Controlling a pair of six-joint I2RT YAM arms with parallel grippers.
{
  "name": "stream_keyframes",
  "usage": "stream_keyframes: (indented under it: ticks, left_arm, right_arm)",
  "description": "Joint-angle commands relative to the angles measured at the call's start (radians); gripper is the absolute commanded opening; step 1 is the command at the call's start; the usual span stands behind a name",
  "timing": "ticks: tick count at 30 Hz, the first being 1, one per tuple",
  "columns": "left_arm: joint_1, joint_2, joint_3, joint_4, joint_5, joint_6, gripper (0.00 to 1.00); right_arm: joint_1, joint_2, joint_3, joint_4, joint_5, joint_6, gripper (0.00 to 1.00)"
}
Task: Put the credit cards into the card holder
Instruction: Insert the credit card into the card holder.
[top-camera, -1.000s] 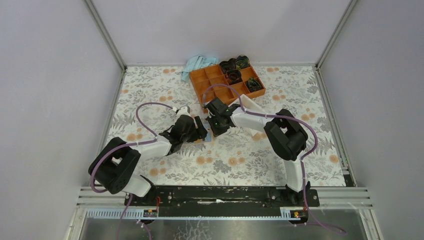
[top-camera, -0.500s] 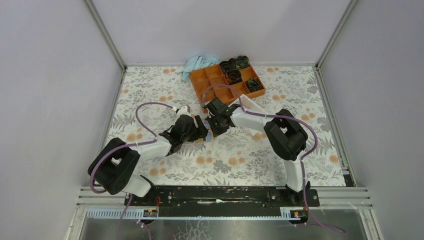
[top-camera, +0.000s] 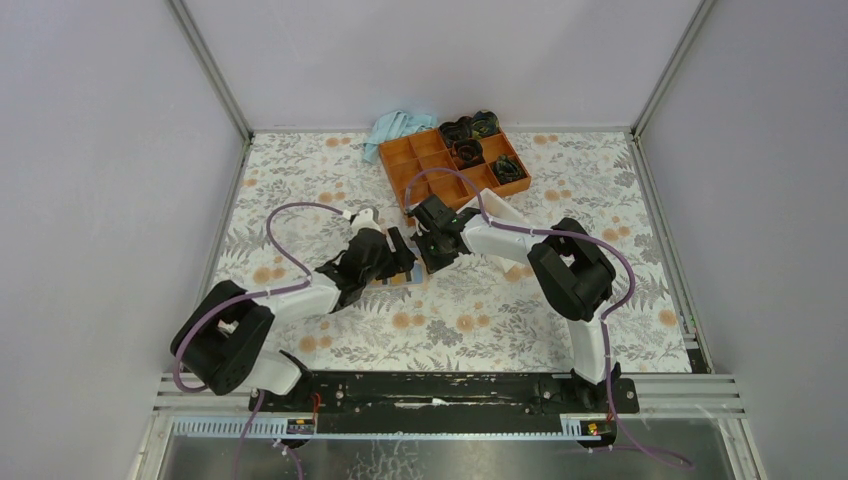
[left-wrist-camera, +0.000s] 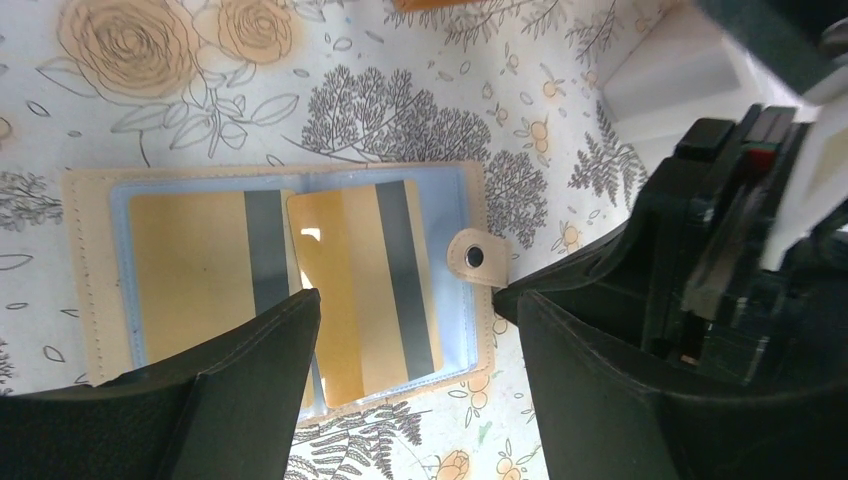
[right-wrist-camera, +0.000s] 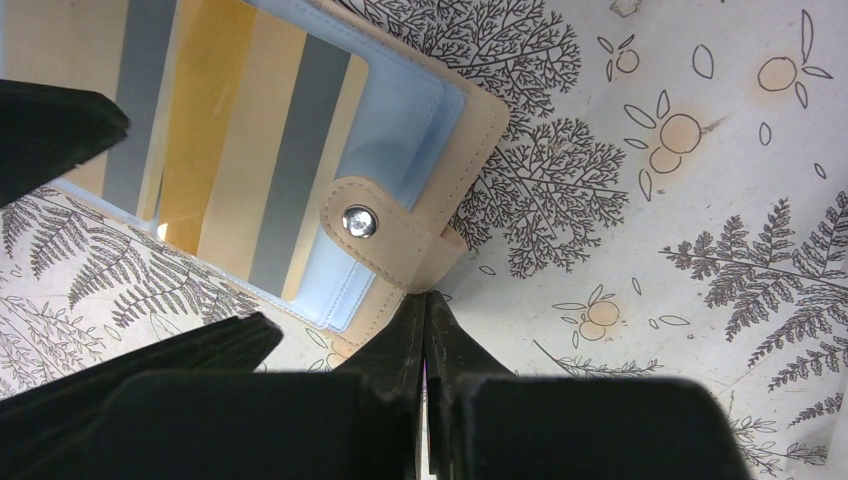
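Note:
The tan card holder (left-wrist-camera: 88, 280) lies open and flat on the floral table, its light blue sleeves facing up. Two yellow cards with grey stripes sit in it, one in the left sleeve (left-wrist-camera: 200, 260) and one in the right sleeve (left-wrist-camera: 365, 280), which sits slightly tilted. My left gripper (left-wrist-camera: 410, 300) is open above the holder's right half, holding nothing. My right gripper (right-wrist-camera: 425, 300) is shut, its tips touching the holder's edge (right-wrist-camera: 480, 120) just below the snap tab (right-wrist-camera: 385, 235). In the top view both grippers meet over the holder (top-camera: 403, 281).
An orange compartment tray (top-camera: 440, 165) with black items in its far cells stands behind the grippers. A light blue cloth (top-camera: 395, 128) lies at the back wall. The two grippers are very close together.
My left arm has shifted slightly to the left and back, showing a little more of the holder. The right arm has not moved.

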Motion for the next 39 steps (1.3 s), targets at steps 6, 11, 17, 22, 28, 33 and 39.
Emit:
stream_keyframes:
  ticks: [6,11,17,22,28,33,39]
  left_arm:
    - [-0.003,-0.012,0.025,-0.012,-0.057,0.039,0.8]
    - [-0.003,0.012,0.024,-0.003,-0.061,0.039,0.8]
    - [-0.003,0.044,0.032,0.003,-0.063,0.041,0.8]
    - [-0.003,0.061,0.028,0.012,-0.066,0.04,0.8]
    - [-0.004,0.08,0.022,0.041,-0.048,0.034,0.8]
    - [-0.003,0.084,0.014,0.066,-0.033,0.027,0.8]
    - [-0.003,0.09,0.018,0.083,-0.016,0.022,0.8]
  right_arm:
    - [0.016,0.021,-0.005,-0.02,-0.011,-0.017,0.0]
    - [0.016,0.02,-0.004,-0.02,-0.012,-0.019,0.0]
    - [0.016,0.023,-0.003,-0.022,-0.013,-0.02,0.0]
    - [0.016,0.027,-0.005,-0.02,-0.015,-0.019,0.0]
    - [0.016,0.027,-0.008,-0.019,-0.014,-0.019,0.0]
    - [0.016,0.028,-0.008,-0.017,-0.016,-0.018,0.0]
    - [0.016,0.029,-0.007,-0.017,-0.019,-0.016,0.0]
